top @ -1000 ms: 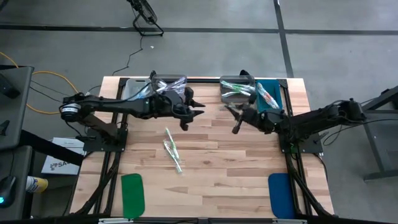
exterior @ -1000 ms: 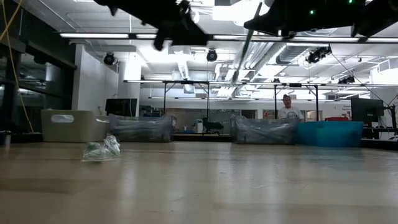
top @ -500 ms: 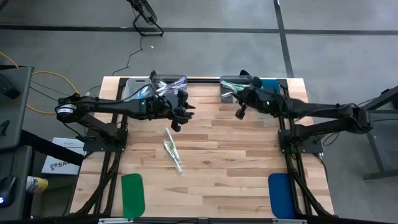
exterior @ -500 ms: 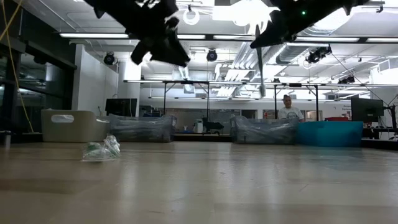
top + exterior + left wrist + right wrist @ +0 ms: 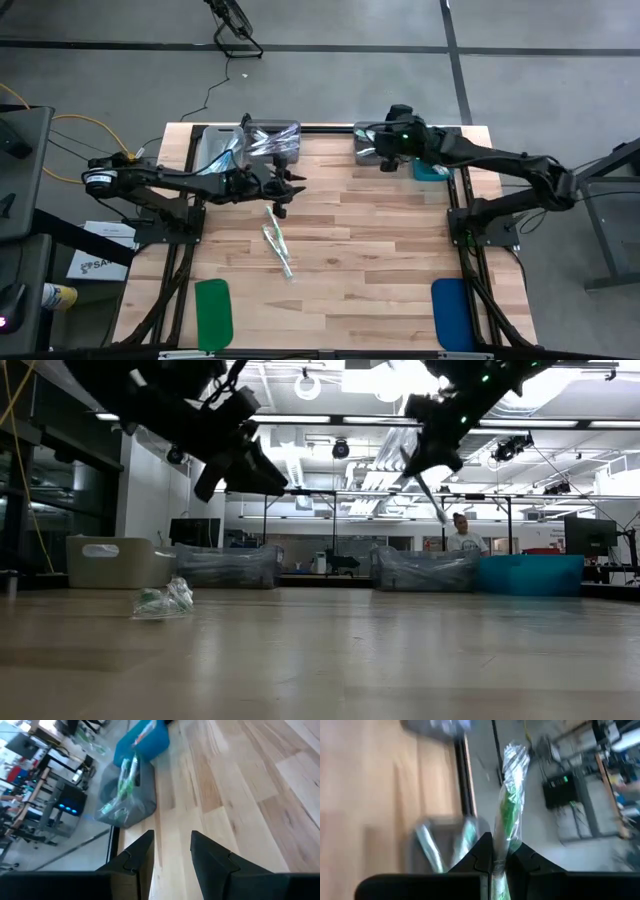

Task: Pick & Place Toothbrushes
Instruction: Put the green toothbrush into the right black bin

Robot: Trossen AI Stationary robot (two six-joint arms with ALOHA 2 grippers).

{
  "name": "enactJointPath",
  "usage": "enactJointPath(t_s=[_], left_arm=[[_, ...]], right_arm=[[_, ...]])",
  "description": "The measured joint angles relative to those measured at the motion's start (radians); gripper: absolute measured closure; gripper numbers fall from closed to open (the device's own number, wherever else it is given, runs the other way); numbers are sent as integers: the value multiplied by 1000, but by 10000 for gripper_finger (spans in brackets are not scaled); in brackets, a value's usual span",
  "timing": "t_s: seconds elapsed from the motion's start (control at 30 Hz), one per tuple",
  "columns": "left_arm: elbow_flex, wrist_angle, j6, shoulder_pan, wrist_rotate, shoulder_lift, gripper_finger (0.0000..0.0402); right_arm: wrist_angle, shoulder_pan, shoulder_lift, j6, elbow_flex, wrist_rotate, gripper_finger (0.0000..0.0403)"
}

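A few wrapped toothbrushes (image 5: 277, 238) lie loose on the wooden table, left of centre; in the low view they show as a small heap (image 5: 165, 600). My left gripper (image 5: 283, 192) hangs open just above and beyond them, nothing between its fingers (image 5: 172, 852). My right gripper (image 5: 385, 162) is shut on one clear-wrapped toothbrush with green in it (image 5: 510, 795), over the near rim of the grey bin (image 5: 372, 146) at the far edge. That bin holds more wrapped toothbrushes (image 5: 432, 851). My right gripper pinches the wrapped toothbrush near one end (image 5: 500, 851) between its two fingers. The rest of the stick (image 5: 435, 500) juts out past the fingertips. In the low view it slants downward from the gripper, lifted clear of table and bin.
Along the far edge stand a pale bin (image 5: 212, 150), a clear-lined bin (image 5: 272, 136) and a blue bin (image 5: 433, 152). A green pad (image 5: 213, 310) and a blue pad (image 5: 450, 312) lie at the near corners. A person (image 5: 462, 532) stands in the room beyond.
My right gripper has carried its toothbrush toward the table's far edge, from mid-table to the grey bin, turning about as it went. My left gripper has sunk and drawn a little toward the left, nearer the loose toothbrushes, which have not moved.
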Motion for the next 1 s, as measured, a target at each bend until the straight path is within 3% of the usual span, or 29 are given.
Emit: enactJointPath(t_s=[0.23,0.5,0.73,1.0], left_arm=[[-45,81,-9,0,0,-1,279],[-45,78,-2,0,0,-1,279],[-45,70,14,0,0,-1,279],[-44,69,19,0,3,-1,279]], right_arm=[[0,11,190,-192,53,125,384],[2,10,357,-309,100,245,381],[-21,0,429,-330,101,377,381],[-80,-17,446,-311,101,331,380]])
